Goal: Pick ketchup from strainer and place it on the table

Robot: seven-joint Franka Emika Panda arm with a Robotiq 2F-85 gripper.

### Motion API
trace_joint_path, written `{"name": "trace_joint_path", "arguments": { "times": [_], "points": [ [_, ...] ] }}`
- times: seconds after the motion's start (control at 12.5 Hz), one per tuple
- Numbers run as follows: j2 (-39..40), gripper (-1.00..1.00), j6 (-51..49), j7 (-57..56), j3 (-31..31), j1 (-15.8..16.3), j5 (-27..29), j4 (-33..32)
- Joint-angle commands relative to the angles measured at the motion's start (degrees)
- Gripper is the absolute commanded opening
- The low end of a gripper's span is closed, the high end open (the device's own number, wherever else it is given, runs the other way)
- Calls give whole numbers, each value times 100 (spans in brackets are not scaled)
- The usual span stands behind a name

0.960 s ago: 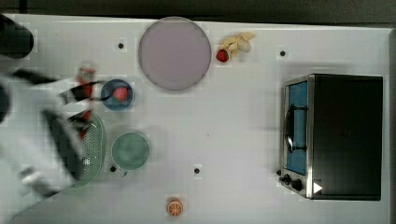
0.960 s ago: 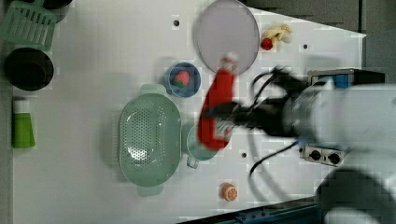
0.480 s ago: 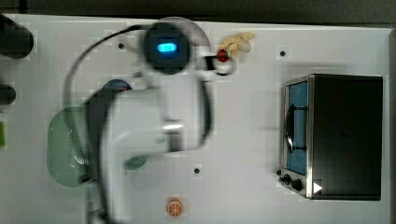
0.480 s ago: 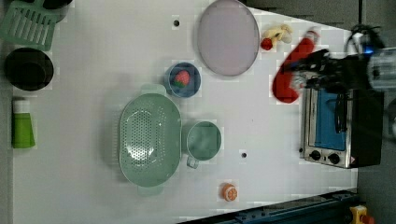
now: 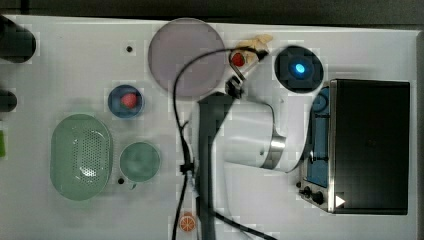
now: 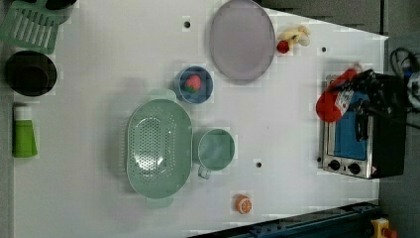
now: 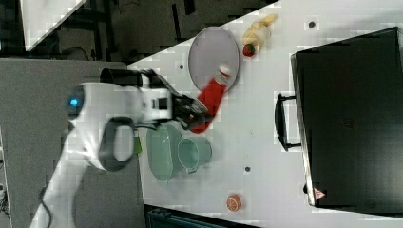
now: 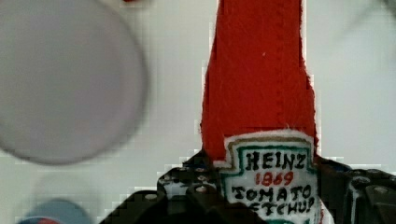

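White table (image 6: 277, 129) below me carries the pale green strainer (image 6: 158, 146), bare inside. I see my gripper (image 7: 192, 115) pinching the ketchup bottle (image 7: 209, 102) mid-air, well apart from the strainer, beside the lilac plate (image 7: 209, 54).

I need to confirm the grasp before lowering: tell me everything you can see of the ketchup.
The ketchup is a soft, stitched-looking red bottle with a white cap and a white label reading Heinz Tomato Ketchup. The gripper has its jaws closed on the label end. It is carried tilted, cap leading, above the table, out of the strainer, its cap end overlapping the lilac plate in the right view.
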Motion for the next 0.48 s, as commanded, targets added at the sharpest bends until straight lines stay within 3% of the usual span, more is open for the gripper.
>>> {"name": "trace_joint_path", "arguments": {
  "times": [0.08, 0.48],
  "points": [
    [-135, 21, 104, -357, 158, 315, 60, -460],
    [247, 21, 1603, -356, 144, 319, -43, -1454]
  ]
}}
